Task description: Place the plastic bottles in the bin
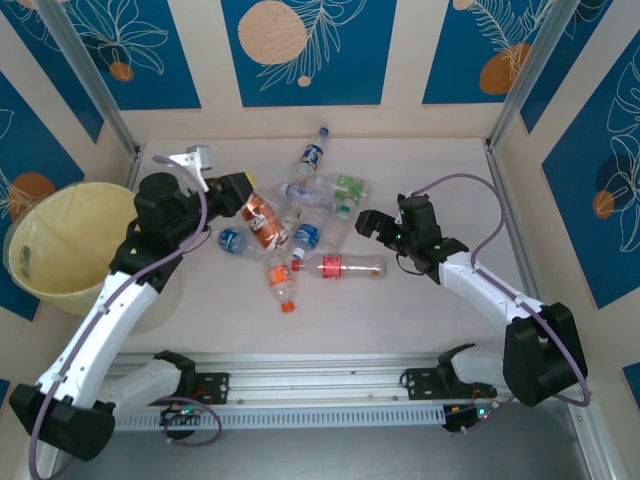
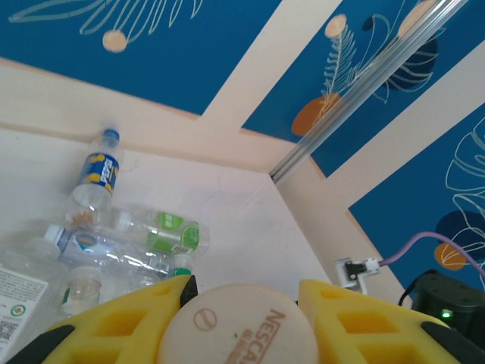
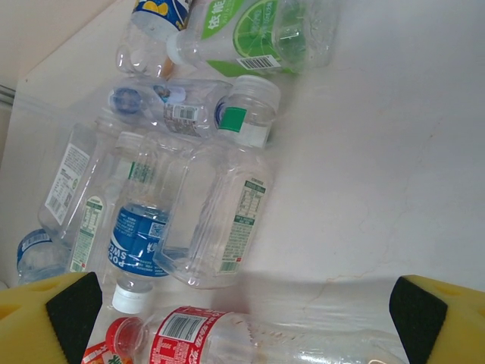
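One wide counter (image 1: 450, 170) has the big yellow bin (image 1: 65, 240) at its left side and the plastic bottles (image 1: 306, 237) heaped in the middle. The left gripper (image 1: 240, 190) is clenched on an orange-label bottle (image 1: 263, 222) beside the heap. The right gripper (image 1: 372, 222) hangs wide open at the heap's right edge.

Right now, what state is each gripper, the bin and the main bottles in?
left gripper, shut on the orange-labelled bottle.
right gripper, open, empty.
red-labelled bottle, lying on its side, red cap on, not gripped.
Pocari Sweat bottle, lying on its side, white cap on.
green-labelled bottle, lying on its side.
bin, upright, top open.
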You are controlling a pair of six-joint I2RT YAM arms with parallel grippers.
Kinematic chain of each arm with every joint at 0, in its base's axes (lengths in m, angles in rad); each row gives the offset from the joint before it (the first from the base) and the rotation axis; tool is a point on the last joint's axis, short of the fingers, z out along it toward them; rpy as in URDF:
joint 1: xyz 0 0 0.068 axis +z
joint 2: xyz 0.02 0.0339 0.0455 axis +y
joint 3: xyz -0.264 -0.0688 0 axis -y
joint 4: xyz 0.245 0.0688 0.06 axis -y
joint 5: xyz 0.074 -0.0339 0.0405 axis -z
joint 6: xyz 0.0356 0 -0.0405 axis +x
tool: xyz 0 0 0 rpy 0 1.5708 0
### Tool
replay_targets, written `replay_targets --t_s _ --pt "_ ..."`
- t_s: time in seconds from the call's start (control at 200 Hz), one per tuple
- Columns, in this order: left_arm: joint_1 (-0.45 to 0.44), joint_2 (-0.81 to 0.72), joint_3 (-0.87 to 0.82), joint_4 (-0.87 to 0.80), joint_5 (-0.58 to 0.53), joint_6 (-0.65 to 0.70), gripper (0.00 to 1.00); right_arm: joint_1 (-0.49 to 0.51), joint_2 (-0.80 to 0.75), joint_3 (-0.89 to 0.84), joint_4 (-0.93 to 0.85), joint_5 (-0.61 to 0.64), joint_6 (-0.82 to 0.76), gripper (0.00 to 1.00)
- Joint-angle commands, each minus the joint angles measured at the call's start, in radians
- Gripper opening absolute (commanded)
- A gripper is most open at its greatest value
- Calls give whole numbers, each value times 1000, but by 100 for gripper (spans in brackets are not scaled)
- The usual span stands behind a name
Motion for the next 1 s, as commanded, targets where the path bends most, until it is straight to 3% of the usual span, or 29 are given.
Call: replay_targets --t_s 0.0,0.35,0.565,0.835,0.995 --pt "11 -50 65 -68 -31 50 0 -3 14 31 20 0 22 100" --pt "11 -134 262 -349 -418 322 0 -5 32 53 14 1 23 100" --pt "13 -138 301 -379 -893 494 0 -5 54 60 37 -5 24 100" --pt "13 -185 287 -333 -986 557 0 -5 74 75 28 -23 25 100" --pt "13 -194 299 -322 -1160 609 0 -4 74 74 24 -23 28 100"
